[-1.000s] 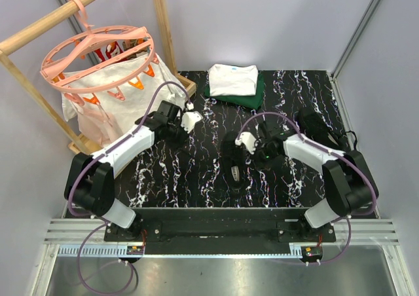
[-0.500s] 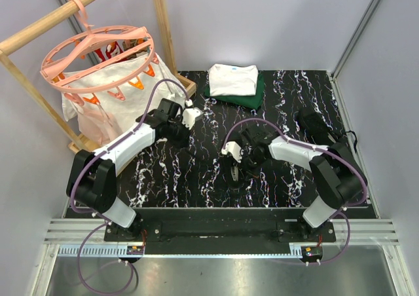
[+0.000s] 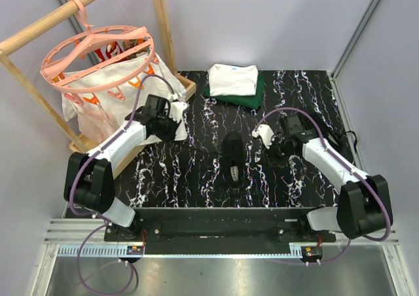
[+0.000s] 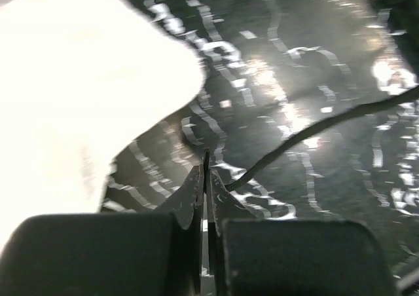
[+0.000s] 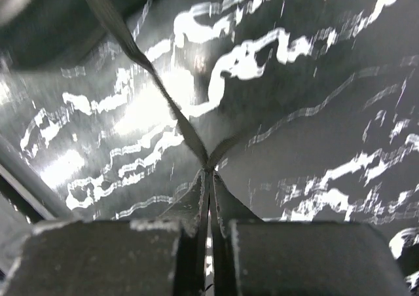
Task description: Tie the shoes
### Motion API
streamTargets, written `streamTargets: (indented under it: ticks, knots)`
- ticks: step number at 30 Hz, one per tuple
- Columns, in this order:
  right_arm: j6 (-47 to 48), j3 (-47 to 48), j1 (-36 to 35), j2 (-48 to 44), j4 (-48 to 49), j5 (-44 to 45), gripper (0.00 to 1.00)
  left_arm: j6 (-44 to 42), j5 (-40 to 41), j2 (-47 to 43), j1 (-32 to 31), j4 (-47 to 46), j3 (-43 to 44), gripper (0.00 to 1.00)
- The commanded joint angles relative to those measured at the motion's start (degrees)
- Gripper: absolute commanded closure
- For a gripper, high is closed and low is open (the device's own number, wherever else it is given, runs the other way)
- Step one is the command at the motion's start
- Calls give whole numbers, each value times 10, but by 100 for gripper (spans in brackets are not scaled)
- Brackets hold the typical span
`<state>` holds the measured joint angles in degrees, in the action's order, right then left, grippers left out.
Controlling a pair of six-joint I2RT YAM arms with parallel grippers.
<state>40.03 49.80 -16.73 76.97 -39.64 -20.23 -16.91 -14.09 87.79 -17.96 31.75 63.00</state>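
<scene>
Shoe [image 3: 233, 157] lies mid-surface [image 3: 196, 178]. Left hand [image 4: 206, 175], well left of the shoe, is pinched shut on a lace [image 4: 314, 126]. Right hand [image 5: 209, 173], near the shoe's right, grips the other lace [image 5: 163, 99]. Spread apart, I judge, to cinch the crossing.

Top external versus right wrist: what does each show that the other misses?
Only the top external view shows the whole small black lace-up sneaker, the folded white and dark green clothes behind it and the pink round plastic hanger. Only the right wrist view shows the right gripper closed, with a black lace pinched at its tips and running away taut. Both show the black, white-veined marble table and the right gripper.
</scene>
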Motion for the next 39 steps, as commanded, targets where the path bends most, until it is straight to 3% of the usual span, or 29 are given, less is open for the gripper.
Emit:
streamTargets:
  ticks: [1, 18, 21, 24, 30, 35, 36, 37, 39]
  knots:
    - [37, -22, 10, -35, -53, 35, 100, -52, 56, -24, 21, -17, 15, 100]
    - [39, -44, 50, -40, -60, 77, 100, -124, 107, 5, 64, -34, 15, 100]
    - [35, -46, 49, -23, -48, 50, 100, -132, 54, 1, 62, -25, 8, 100]
    - [13, -32, 49, 16, -26, 34, 100, -154, -3, -2, 31, 3, -4, 100]
    - [-7, 11, 49, 110, -8, 24, 100, -144, -1, 19, -46, -23, -60, 100]
    - [-13, 25, 49, 132, -4, 20, 88, -124, 27, 65, -60, -58, -63, 97]
    - [-14, 26, 49, 132, -4, 20, 83, -124, 27, 70, -61, -57, -61, 91]
    - [-16, 28, 49, 129, -7, 19, 76, -124, 24, 74, -63, -57, -56, 78]
    - [-23, 38, 49, 114, -15, 20, 55, -130, 10, 64, -62, -55, -53, 65]
